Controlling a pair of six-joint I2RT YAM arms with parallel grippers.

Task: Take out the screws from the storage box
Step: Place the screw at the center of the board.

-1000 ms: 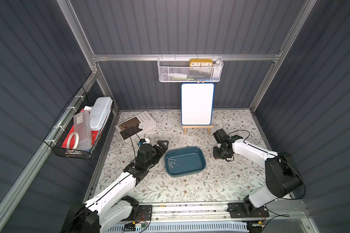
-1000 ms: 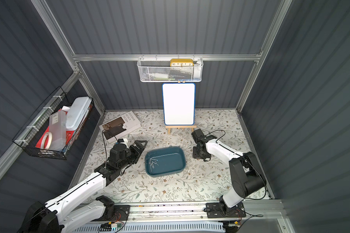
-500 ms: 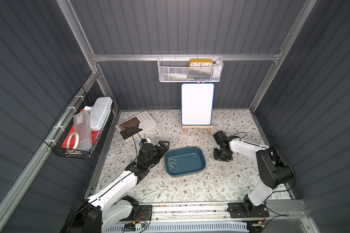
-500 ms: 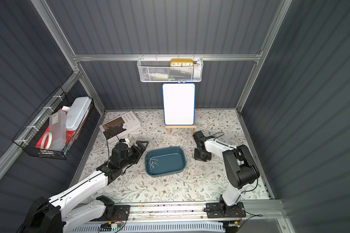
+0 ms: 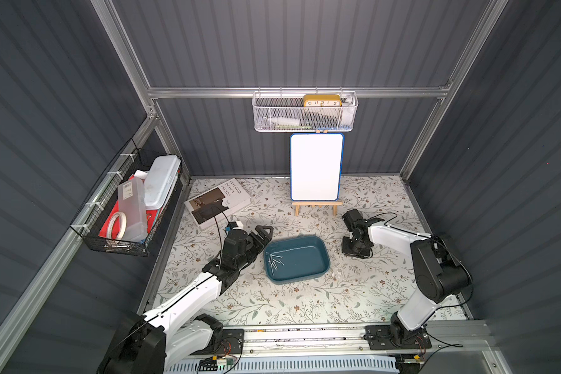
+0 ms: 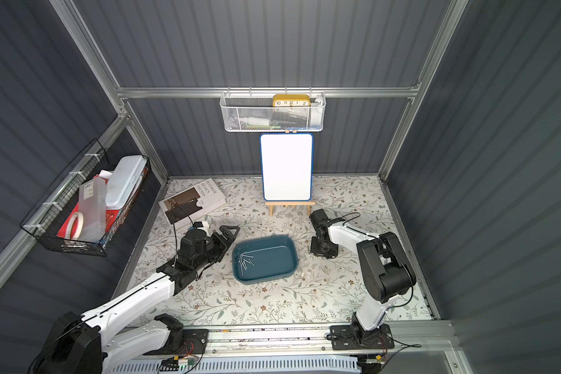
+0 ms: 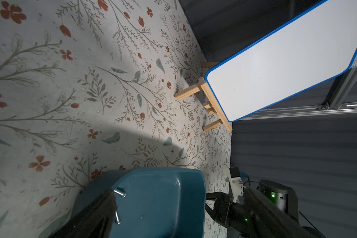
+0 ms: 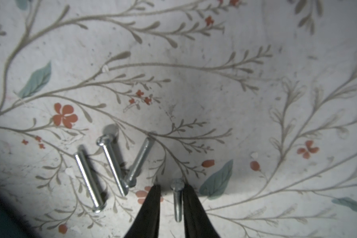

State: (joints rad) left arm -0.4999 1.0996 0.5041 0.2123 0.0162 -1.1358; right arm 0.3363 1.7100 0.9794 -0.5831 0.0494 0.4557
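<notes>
**Fourth screw laid beside the box, a cluster left inside**

The storage box [image 5: 308,259] sits mid-mat in both top views. A small cluster of screws [image 5: 275,260] is bunched at its end nearest the left arm. Just off the opposite end, three machine screws [image 8: 111,164] lie loose on the floral mat [image 8: 235,82], apparently grouped so the removed ones stay together. A fourth screw [image 8: 177,203] lies flat between the tips of the right gripper [image 8: 171,187]. Its jaws are parted wider than the shank, so the screw is released, not pinched. The left gripper [image 5: 262,239] hovers spread wide and empty beside the box's rim, probably positioned to reach the cluster.
</notes>
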